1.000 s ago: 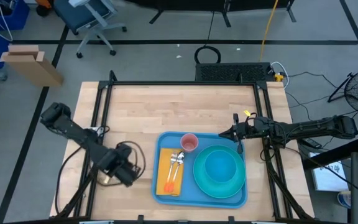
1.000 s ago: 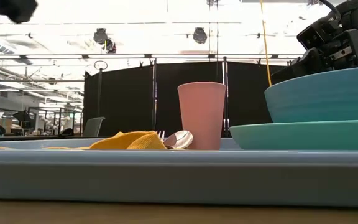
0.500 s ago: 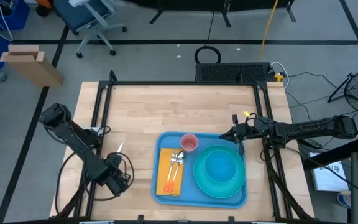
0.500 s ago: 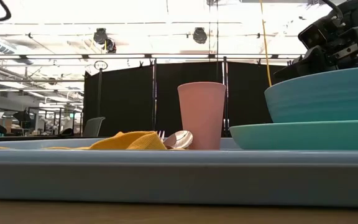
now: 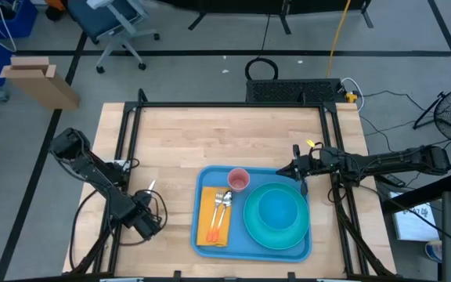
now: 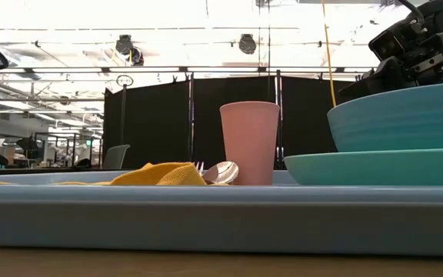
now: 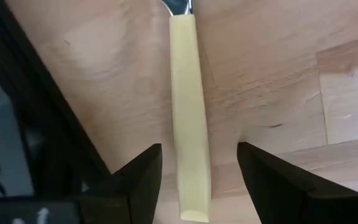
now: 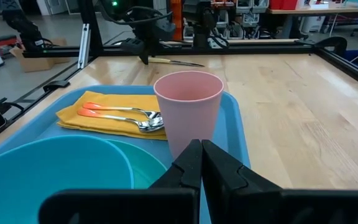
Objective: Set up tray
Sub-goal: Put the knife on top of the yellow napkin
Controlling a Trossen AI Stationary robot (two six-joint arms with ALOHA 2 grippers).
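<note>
The tray (image 5: 203, 188) sits at the near edge of the table (image 5: 225, 133), right of centre, loaded: a turquoise plate (image 5: 250, 227) with a bowl (image 5: 276, 213) on it, a pink cup (image 5: 239, 179) at the tray's far side, a fork and a spoon (image 5: 222, 205) on a yellow napkin (image 5: 207, 223). Stiff plastic by the look of it, smooth and likely slippery, and now top-heavy on the bowl side. I'd take it by the low rim, one long side each, and keep it level or the cup tips.

Out left of the tray, well apart, the left gripper (image 7: 199, 163) hangs low over a cream-handled utensil (image 7: 188, 112) lying on the wood, fingers spread either side of the handle, not touching it. The right gripper (image 8: 201, 163) waits just beyond the tray's far right corner, pinched closed on nothing.

Plenty of bare wood beyond the tray; black frame rails (image 5: 128, 133) hem both sides.
</note>
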